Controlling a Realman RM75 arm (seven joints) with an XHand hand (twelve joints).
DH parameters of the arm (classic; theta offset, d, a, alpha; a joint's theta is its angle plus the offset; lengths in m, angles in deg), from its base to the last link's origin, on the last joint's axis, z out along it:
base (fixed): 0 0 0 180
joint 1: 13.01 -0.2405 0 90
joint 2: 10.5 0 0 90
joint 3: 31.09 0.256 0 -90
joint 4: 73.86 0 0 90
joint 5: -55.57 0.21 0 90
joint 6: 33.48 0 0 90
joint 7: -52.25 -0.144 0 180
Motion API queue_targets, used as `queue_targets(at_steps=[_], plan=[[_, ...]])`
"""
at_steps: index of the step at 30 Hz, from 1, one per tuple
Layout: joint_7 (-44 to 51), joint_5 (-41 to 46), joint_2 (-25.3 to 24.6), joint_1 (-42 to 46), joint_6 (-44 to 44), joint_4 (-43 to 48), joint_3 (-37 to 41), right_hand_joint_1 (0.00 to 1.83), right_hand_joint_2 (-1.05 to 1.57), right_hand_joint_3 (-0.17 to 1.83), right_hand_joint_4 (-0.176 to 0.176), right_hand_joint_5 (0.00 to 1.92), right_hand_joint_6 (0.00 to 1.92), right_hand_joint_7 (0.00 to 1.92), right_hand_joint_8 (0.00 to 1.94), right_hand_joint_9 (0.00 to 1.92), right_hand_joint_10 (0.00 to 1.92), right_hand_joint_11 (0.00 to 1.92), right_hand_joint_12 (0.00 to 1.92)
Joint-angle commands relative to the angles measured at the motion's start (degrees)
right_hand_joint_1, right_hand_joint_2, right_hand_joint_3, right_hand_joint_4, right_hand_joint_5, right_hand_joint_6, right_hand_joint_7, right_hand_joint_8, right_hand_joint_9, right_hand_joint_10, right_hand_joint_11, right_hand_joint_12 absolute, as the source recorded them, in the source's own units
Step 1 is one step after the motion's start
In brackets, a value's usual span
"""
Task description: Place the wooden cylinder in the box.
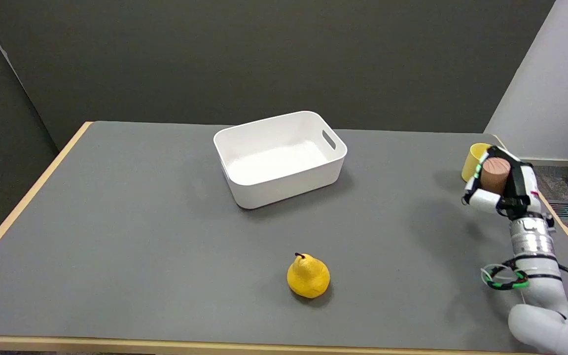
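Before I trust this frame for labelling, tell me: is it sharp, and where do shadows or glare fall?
Head view: evenly lit and sharp, no motion blur; soft shadows lie on the table beside the box and the pear, and faintly left of the right hand gripping the wooden cylinder; the box's white floor looks slightly washed out; the yellow cup is partly hidden behind the hand.

One head camera, high over my near table edge.
It looks down and across the grey table (141, 236), fairly far back; my right hand (498, 185) sits at the frame's right, the back wall beyond it.
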Motion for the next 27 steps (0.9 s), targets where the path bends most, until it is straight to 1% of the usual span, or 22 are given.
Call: queue_targets(at_steps=[1,3,6,11,13,18,21,23,27], plan=[[7.69,-24.09,3.44,-2.81,16.11,17.24,9.29,1.56,0.58,1.39,-0.011,0.65,1.89,0.77,1.88,0.98,1.92,0.94,1.92],[7.69,-27.76,4.12,-5.45,20.8,18.84,9.07,1.56,0.59,1.38,-0.01,0.65,1.88,0.77,1.88,0.98,1.92,0.93,1.92],[7.38,-32.64,5.14,-12.07,25.98,20.12,5.69,1.56,0.59,1.38,-0.009,0.66,1.88,0.77,1.88,0.98,1.92,0.94,1.92],[7.21,-37.47,6.05,-26.53,33.4,19.98,-4.52,1.56,0.56,1.41,-0.007,0.67,1.87,0.8,1.87,0.99,1.92,0.96,1.92],[7.14,-38.75,5.77,-30.94,35.6,19.25,-8.04,1.57,0.55,1.42,-0.004,0.67,1.86,0.81,1.87,1.0,1.92,0.97,1.92],[6.96,-43.71,3.45,-40.69,39.59,17.76,-12.86,1.57,0.54,1.44,0.0,0.68,1.85,0.83,1.87,1.01,1.92,0.98,1.92],[4.59,-47.12,1.53,-45.3,41.77,16.9,-15.71,1.57,0.53,1.45,0.005,0.68,1.85,0.84,1.86,1.01,1.92,0.98,1.92],[2.5,-49.88,0.28,-47.36,42.69,15.97,-17.06,1.57,0.53,1.45,0.005,0.68,1.85,0.84,1.86,1.01,1.92,0.98,1.92],[-1.17,-56.53,-4.22,-50.66,43.36,12.37,-19.2,1.57,0.53,1.46,0.016,0.69,1.83,0.84,1.86,1.02,1.92,0.98,1.92]])
